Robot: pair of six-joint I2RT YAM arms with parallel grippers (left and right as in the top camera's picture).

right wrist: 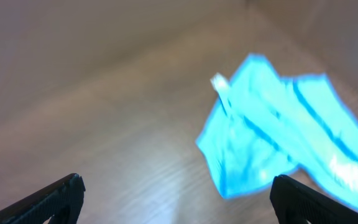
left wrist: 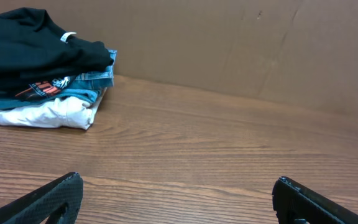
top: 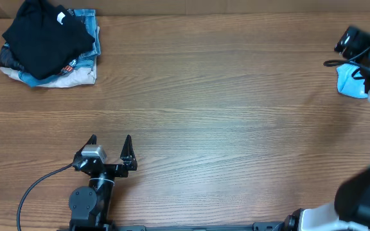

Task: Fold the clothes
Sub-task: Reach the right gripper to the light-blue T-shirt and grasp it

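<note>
**Shirt at far right, near open right gripper**

Shows a wooden table from above. At back left, holds a pile of folded clothes topped by a black garment, none of it part of the job. Near the front edge, left of centre, places the left gripper, jaws spread wide, gripping nothing, aimed at the wood and well apart from the shirt.

At the far right edge, shows the shirt: sky blue, crumpled, partly cut off by the frame. Sets the right gripper near it, likewise spread wide and gripping nothing. From the right wrist, looks badly blurred, yet puts the cloth ahead and to the right of the fingers, with a white tag at its upper left. Seems to run its long axis from the tag away rightward.

Makes the right arm by far the nearer. Likely calls for a reach forward and right, then a pull toward centre before folding. Cannot tell sleeves or hem through the blur.
</note>
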